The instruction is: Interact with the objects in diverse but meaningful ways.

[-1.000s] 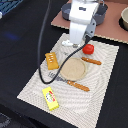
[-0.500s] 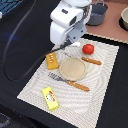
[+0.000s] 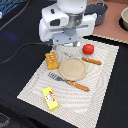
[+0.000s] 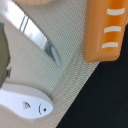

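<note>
So everything's sitting on a pale woven placemat on a dark tabletop, and the middle of the mat is taken up by a round tan plate. A wooden-handled knife is lying along the plate's far side and a wooden-handled fork along its near side, prongs pointing toward the exterior view's left. A grey pot is sitting off the mat past its far edge, and another bowl-like thing is getting cut off at the exterior view's right. The big white robot head is hanging over the mat's far edge and blocking some of what is straight under it, but in the exterior view I can tell the fingers are spread wide and not holding anything. The wrist view is showing a finger too, at its left edge. Of the toys, the orange ridged block is sitting just beside the plate toward the mat's left edge, right below the head. The red tomato ball is near the far edge, by the knife. The yellow packet is lying alone by the near corner, well apart from the arm. The white fish piece is only showing clearly in the wrist view, lying on the mat near its edge, close to the orange block and a shiny blade.
</note>
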